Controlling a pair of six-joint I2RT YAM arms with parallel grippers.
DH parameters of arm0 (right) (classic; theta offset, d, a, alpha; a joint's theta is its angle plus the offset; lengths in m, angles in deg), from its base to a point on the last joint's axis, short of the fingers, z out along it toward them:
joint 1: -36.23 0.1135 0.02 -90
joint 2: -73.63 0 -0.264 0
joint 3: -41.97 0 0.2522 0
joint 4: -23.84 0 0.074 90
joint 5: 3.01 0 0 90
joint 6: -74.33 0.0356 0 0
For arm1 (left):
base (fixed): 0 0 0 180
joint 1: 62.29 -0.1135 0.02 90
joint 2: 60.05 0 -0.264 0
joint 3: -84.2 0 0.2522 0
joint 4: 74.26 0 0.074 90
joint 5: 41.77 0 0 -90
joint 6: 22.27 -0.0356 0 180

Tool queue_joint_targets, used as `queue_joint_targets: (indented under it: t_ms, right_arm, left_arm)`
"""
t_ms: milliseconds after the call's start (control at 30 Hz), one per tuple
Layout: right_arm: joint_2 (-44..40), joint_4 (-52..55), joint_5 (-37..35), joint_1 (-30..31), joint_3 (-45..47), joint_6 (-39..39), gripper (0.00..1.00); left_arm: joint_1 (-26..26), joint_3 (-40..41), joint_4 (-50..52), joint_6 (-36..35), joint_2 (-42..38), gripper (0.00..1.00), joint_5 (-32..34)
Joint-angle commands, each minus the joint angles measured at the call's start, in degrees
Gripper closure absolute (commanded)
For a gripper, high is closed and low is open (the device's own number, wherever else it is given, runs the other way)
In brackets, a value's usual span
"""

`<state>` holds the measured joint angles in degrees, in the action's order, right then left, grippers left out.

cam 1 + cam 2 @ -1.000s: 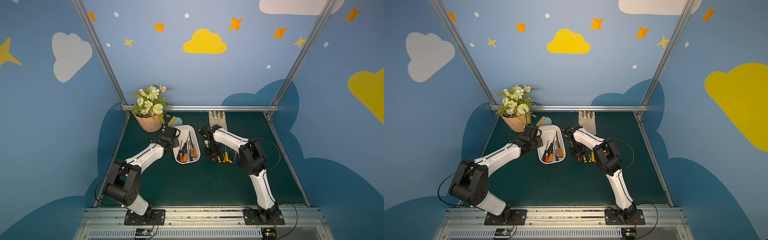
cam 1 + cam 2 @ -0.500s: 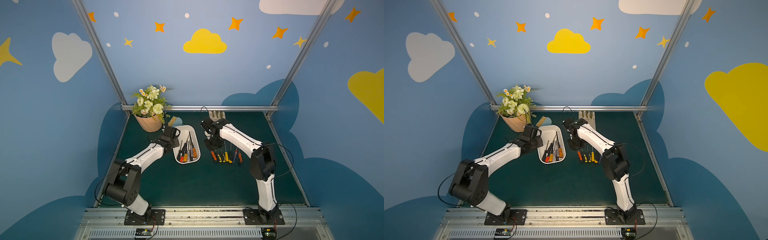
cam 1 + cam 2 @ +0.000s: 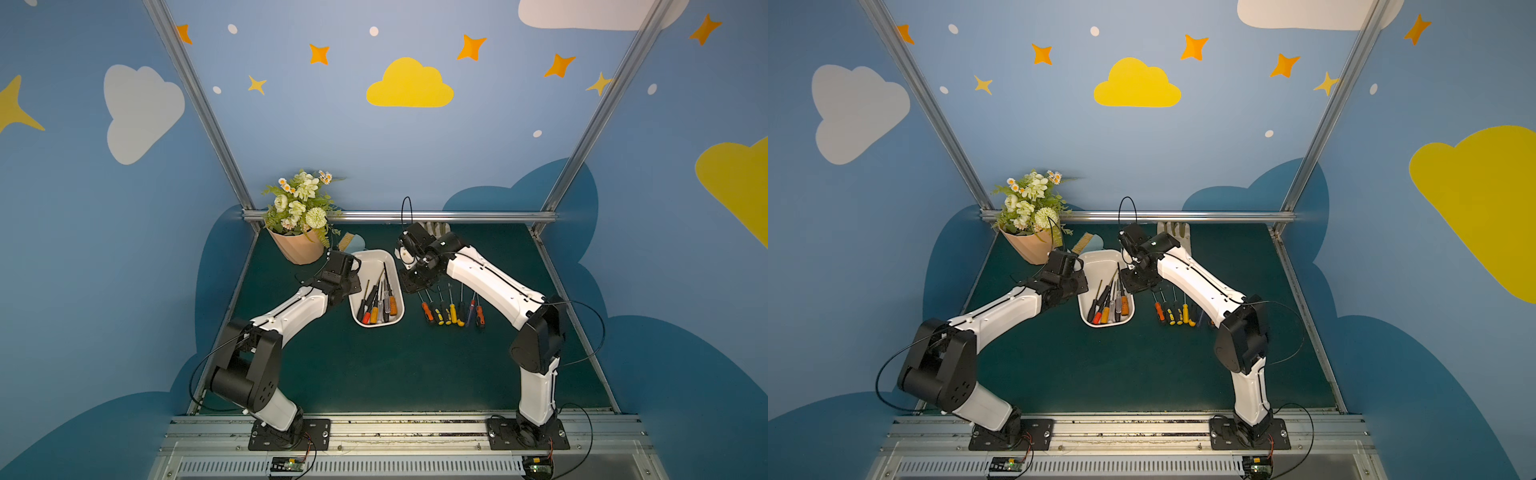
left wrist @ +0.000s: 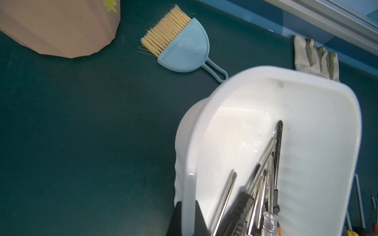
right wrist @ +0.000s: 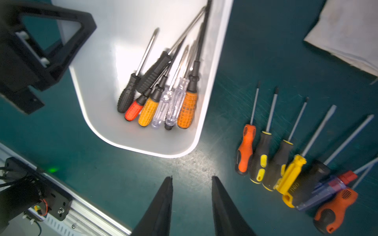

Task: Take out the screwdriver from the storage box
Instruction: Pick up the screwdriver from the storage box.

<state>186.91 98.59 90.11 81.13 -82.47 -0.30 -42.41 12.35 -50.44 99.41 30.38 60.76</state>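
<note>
Dark green matting [image 3: 374, 374] covers the table of a blue booth painted with clouds. Closest to the rail is the near end of the white storage box [image 3: 376, 323]. In it lie the screwdrivers [image 5: 161, 96] to be taken out, handles bunched together and shafts fanning toward the far end. Just beside the box, a row of other screwdrivers [image 3: 451, 309] lies on the mat. The left gripper [image 4: 187, 202] is clamped on the box's side wall, one finger inside and one outside. The right gripper [image 5: 192, 179] hovers raised between box and row, jaws partly apart and empty. It should probably move over the handles and turn its jaws across the black handle [image 5: 153, 75] lying topmost. From there it can lift straight up past the rim while the left arm steadies the box. Beyond lie a brush [image 4: 180, 49], a glove [image 4: 315, 55] and a flower pot [image 3: 297, 249], all well clear.
</note>
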Motion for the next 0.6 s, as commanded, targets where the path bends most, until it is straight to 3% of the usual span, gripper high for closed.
queue_joint_targets:
  t_ms: [0,567]
  right_arm:
    - [2.82,-0.83,1.90,1.15,-1.64,-0.02,0.65]
    - [12.74,-3.07,4.57,2.39,-3.81,2.19,0.61]
  left_arm:
    - [-0.13,-1.50,-3.58,0.60,-0.87,0.98,-1.47]
    - [-0.13,-1.87,-2.69,1.32,-0.66,0.98,-1.33]
